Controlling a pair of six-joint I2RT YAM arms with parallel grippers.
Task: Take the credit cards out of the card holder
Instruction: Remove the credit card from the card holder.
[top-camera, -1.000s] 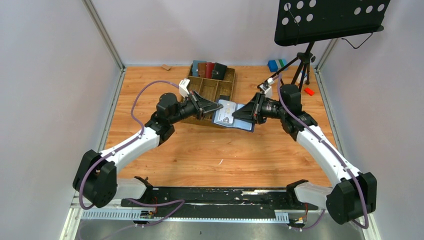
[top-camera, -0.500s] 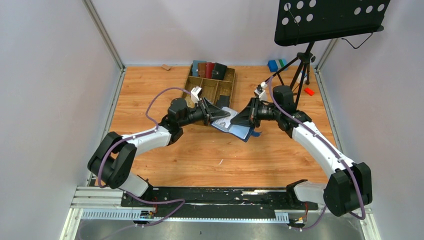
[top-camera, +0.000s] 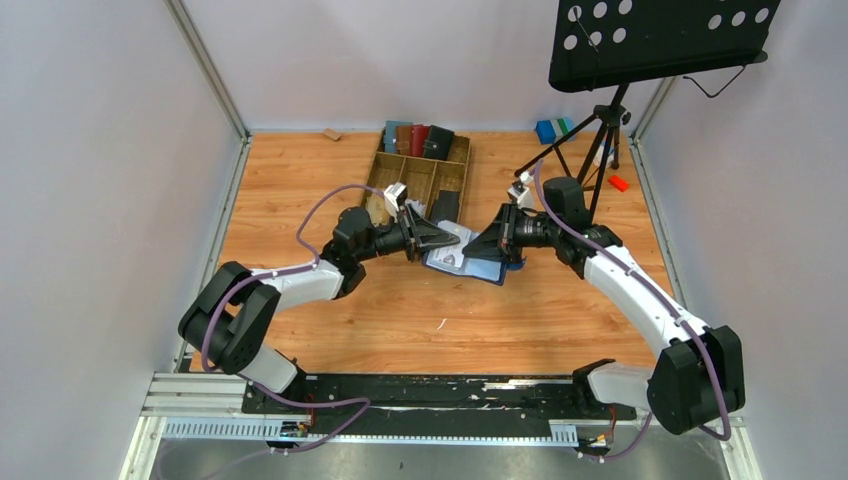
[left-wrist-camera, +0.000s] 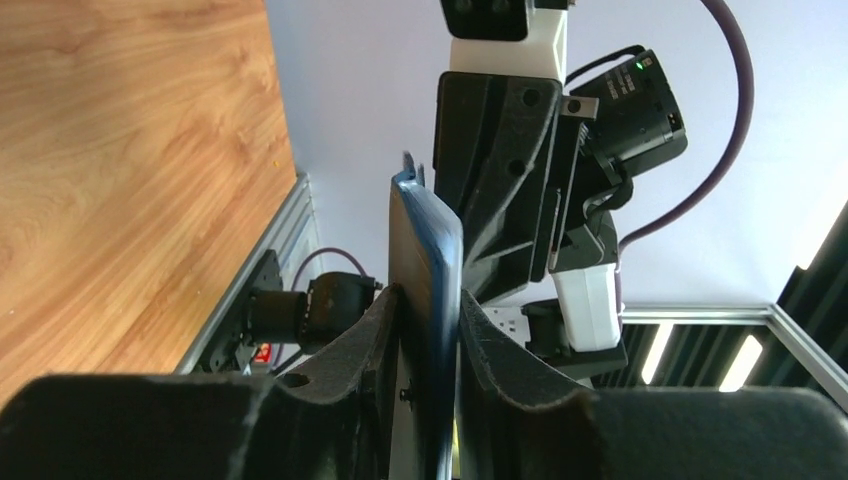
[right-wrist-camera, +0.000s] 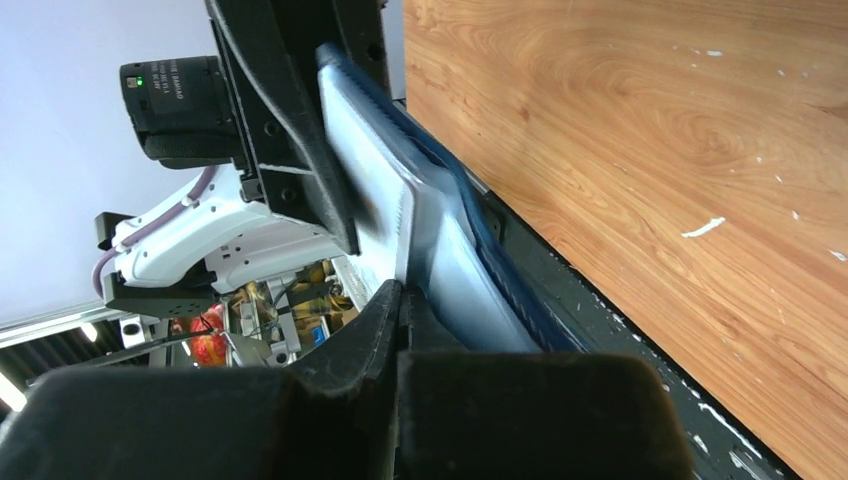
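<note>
Nearest us, both arms reach from the near edge of the table (top-camera: 420, 320) toward its middle. There one navy card holder (top-camera: 480, 268) hangs between them, above the wood. It lies open with its inner face turned up. Its long axis runs left to right from one gripper to the other, the right end a little nearer us.

The left gripper (top-camera: 432, 238) clamps the holder's left flap; in its wrist view both fingers (left-wrist-camera: 378, 325) press against the blue edge. The right gripper (top-camera: 490, 245) has its fingers pinched tight on the thin edge of one pale credit card (right-wrist-camera: 375, 190), with the navy flap just beside them. Pale card faces show on the open holder from above, too small for us to count.

Beyond stands one wooden tray (top-camera: 412, 172). At its far end stand four other holders: teal (top-camera: 391, 135), brown (top-camera: 404, 138), red (top-camera: 420, 138) and black (top-camera: 438, 144). Farthest right is one music stand (top-camera: 660, 40).
</note>
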